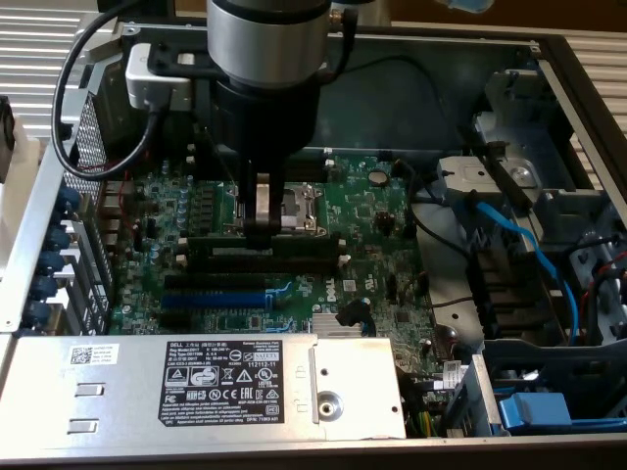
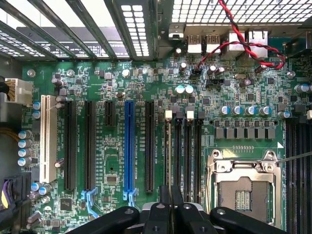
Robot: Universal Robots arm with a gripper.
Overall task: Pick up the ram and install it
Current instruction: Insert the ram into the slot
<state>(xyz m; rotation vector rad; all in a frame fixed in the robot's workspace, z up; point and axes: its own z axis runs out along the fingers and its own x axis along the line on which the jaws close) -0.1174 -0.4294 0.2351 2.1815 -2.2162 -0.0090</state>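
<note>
Exterior view: black two-fingered claw (image 1: 261,226) nipped almost together on long, thin dark-green ram stick (image 1: 299,248), held upright along black memory slots (image 1: 306,265), likely for square seating; beside silver processor socket (image 1: 295,204), mid green motherboard (image 1: 377,213)

My hand (image 1: 263,227) hangs over the flat green motherboard (image 1: 372,225), which lies in the open grey metal computer case (image 1: 470,98). Held in my hand, straight below it, the long thin dark-green ram stick (image 1: 304,246) stands on edge among the long black memory slots with white end clips (image 2: 188,151). Just beside my hand lies the square metal processor socket (image 2: 242,187). On the opposite side, near, runs the long blue expansion slot (image 2: 128,146). Beyond it, well away, sits the silver box-shaped power supply (image 1: 196,377). Off one end of the ram stick stands the perforated metal rear wall (image 2: 219,9).
</note>
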